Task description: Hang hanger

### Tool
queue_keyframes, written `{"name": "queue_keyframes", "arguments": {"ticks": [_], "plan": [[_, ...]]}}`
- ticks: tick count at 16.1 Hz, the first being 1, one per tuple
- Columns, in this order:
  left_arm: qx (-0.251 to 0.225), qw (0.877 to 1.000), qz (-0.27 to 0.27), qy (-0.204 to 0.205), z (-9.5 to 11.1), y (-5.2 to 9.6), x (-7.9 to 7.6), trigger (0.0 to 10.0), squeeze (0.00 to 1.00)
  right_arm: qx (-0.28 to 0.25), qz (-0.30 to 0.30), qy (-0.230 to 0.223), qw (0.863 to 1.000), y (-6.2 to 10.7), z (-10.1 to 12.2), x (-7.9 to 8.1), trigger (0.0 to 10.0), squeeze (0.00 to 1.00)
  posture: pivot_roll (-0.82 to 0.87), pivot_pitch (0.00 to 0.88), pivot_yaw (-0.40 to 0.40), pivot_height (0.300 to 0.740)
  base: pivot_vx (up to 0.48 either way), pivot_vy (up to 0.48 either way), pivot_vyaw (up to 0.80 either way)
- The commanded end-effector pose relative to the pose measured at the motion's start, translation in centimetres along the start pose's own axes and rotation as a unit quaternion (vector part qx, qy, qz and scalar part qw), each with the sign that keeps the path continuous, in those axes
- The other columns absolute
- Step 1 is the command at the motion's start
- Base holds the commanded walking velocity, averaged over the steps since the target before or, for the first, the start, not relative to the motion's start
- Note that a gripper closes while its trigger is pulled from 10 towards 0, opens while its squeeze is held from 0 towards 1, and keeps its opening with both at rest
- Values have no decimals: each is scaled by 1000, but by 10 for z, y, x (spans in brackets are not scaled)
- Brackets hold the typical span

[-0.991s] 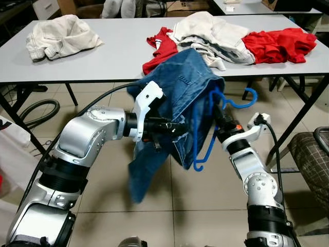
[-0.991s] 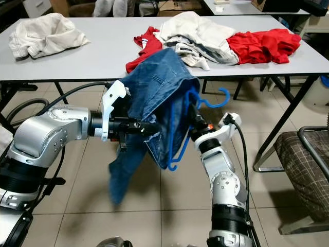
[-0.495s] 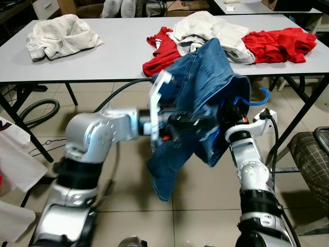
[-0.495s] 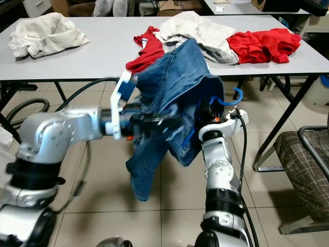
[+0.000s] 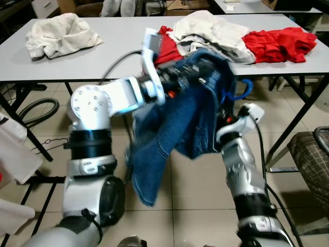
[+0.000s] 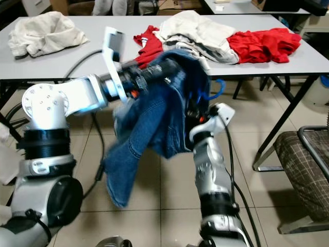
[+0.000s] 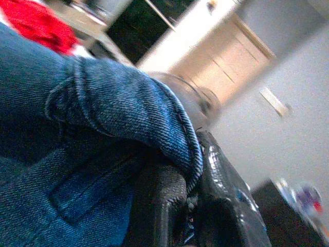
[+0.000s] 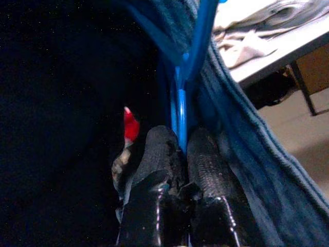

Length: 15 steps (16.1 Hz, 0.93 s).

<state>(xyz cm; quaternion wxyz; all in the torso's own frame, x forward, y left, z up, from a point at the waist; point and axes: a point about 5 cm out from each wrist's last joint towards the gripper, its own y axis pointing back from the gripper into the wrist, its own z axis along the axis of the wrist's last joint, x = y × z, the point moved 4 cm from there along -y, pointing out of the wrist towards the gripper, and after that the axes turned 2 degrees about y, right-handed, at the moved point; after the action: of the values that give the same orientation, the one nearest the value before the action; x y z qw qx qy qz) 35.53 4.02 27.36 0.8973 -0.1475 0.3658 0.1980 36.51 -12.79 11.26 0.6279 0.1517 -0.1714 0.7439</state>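
Observation:
A pair of blue jeans [image 5: 175, 123] hangs over a blue plastic hanger, whose hook [image 5: 244, 90] pokes out to the right of the cloth. My left gripper [image 5: 191, 77] is raised in front of the table edge and is shut on a denim hem [image 7: 169, 128], pinched between its black fingers [image 7: 157, 206]. My right gripper [image 8: 180, 149] is under the jeans, shut on the hanger's blue rod [image 8: 193, 56]. Its wrist [image 5: 245, 112] shows just below the hook. One jeans leg dangles toward the floor [image 6: 121, 175].
A grey table [image 5: 103, 56] stands close ahead with a cream garment [image 5: 61, 33] at left, and red clothes [image 5: 280, 43] and a pale pile [image 5: 211, 31] at right. A checked chair [image 5: 313, 159] is at far right. Table legs and a hose [image 5: 31, 110] lie left.
My left arm has swung up and back toward the table edge, pulling the jeans higher over the hanger. The right arm with the hanger has barely shifted, and the hook sits at about the same height.

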Motion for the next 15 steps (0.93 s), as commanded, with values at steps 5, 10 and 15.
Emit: {"name": "queue_keyframes", "arguments": {"ticks": [5, 10, 15], "plan": [[-134, 979, 136, -66, 68, 47, 38, 1020, 0, 91, 11, 44, 995, 43, -23, -14, 10000, 0, -17, 0, 22, 740, 0, 0, 0], [-21, 853, 465, -235, 35, 124, 155, 0, 0, 49, 74, -9, 996, 70, 35, 5, 10000, 0, -38, 0, 31, 740, 0, 0, 0], [195, 796, 469, -329, -65, 137, 199, 0, 0, 51, 129, -29, 990, 85, 61, 28, 10000, 0, -51, 0, 27, 740, 0, 0, 0]]}}
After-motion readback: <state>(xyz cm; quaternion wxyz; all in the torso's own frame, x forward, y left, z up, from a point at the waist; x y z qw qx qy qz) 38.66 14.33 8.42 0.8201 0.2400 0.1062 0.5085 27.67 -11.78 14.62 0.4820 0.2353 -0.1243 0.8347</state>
